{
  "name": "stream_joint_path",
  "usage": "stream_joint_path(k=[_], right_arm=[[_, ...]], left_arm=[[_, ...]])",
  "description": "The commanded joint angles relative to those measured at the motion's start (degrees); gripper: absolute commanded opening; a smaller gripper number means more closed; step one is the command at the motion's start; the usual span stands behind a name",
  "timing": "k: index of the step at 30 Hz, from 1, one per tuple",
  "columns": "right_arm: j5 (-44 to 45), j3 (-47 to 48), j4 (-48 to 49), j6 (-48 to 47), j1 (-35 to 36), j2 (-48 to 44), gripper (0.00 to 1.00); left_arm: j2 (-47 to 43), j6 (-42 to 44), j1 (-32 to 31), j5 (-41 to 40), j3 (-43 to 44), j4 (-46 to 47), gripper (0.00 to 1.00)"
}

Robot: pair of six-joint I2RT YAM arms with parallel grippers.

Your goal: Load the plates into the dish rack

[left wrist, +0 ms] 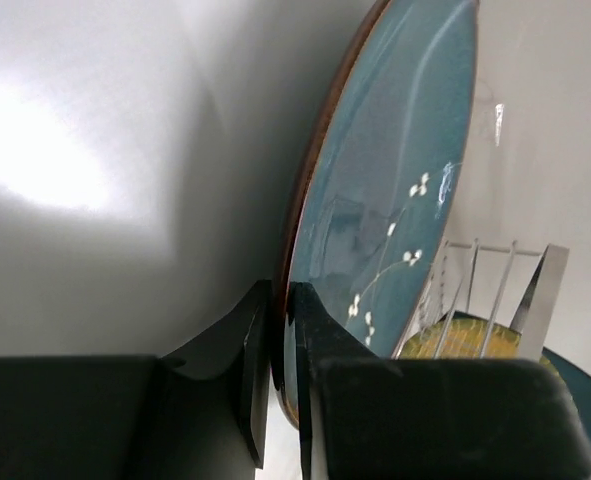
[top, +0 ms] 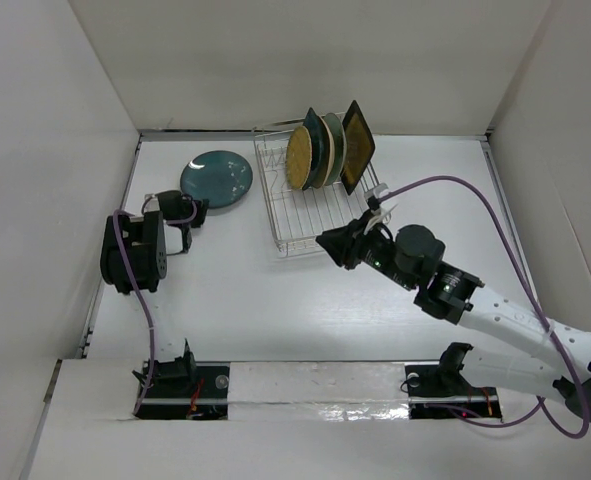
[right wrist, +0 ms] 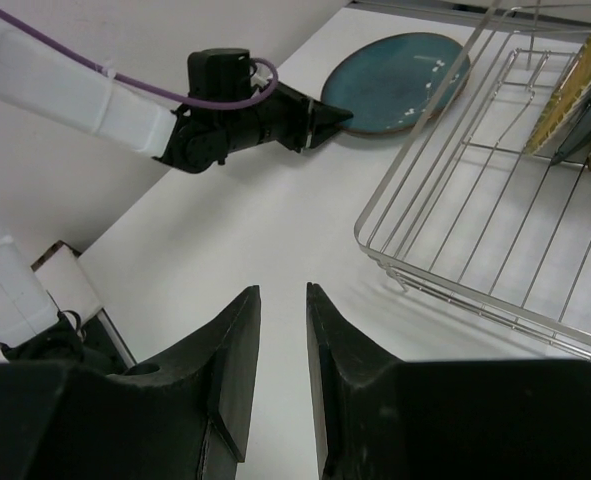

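the left end effector [left wrist: 280,300] is clamped on the near rim of the teal plate [left wrist: 395,180], one finger over the glazed face and one under. the bite looks shallow, right at the edge. the plate lies flat or nearly so on the counter [top: 255,300], just left of the rack [top: 305,225]; i cannot tell if its held edge is off the surface.

to do this step well, lift slowly and tip the plate upright before carrying it across, because a thin rim hold on a glazed plate could slip or swing. aim for a free slot in front of the other plates [top: 325,150] standing at the rack's far end.

the right end effector [right wrist: 283,300] hangs by the rack's near edge, its fingers a narrow gap apart, holding nothing.
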Motion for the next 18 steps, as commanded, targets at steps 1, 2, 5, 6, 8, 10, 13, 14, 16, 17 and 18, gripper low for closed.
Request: stream_joint_path(k=[1,2,5,6,8,10,13,14,16,17,18], right_arm=[[1.36,1.33,1.69,-0.22,0.45,0.19,0.31],[1.27,2.03,1.78,-0.39,0.45,0.98,0.31],[1.01,3.18,2.04,-0.22,0.45,2.30,0.36],[0.84,3.27,2.56,-0.13,0.45,3.18,0.41],[0.57,4.58,2.57,-0.13,0.45,4.58,0.54],[0.48,5.55,3.01,-0.04,0.45,7.12,0.65],[-0.83,8.54,3.01,0.92,-0.08,11.86,0.78],[-1.01,9.41,3.10,1.19,-0.08,13.19,0.82],[-1.63,13.71,1.70,1.98,-0.70,15.83,0.92],[-1.02,15.04,1.17,2.42,-0.70,18.45,0.96],[0.21,17.57,1.16,3.03,-2.09,19.70,0.99]], left_arm=[[-6.28,0.68,2.14,-3.00,-7.09,3.89,0.00],[-9.35,0.85,3.28,-2.73,-9.63,5.29,0.00],[-14.55,1.55,4.69,-3.08,-13.51,6.88,0.00],[-16.48,2.17,4.70,-3.43,-15.00,6.80,0.00],[-21.50,3.75,4.70,-2.30,-16.33,6.71,0.00],[-27.19,3.58,5.23,-1.06,-18.44,6.45,0.00],[-36.14,3.58,5.23,-0.19,-20.64,4.26,0.00],[-38.36,4.19,5.23,-0.09,-20.90,3.21,0.00],[-45.37,5.33,5.23,0.52,-21.08,-0.29,0.00],[-47.42,5.95,5.23,0.87,-21.08,-1.10,0.00],[-49.44,7.26,5.23,1.48,-21.25,-1.72,0.00]])
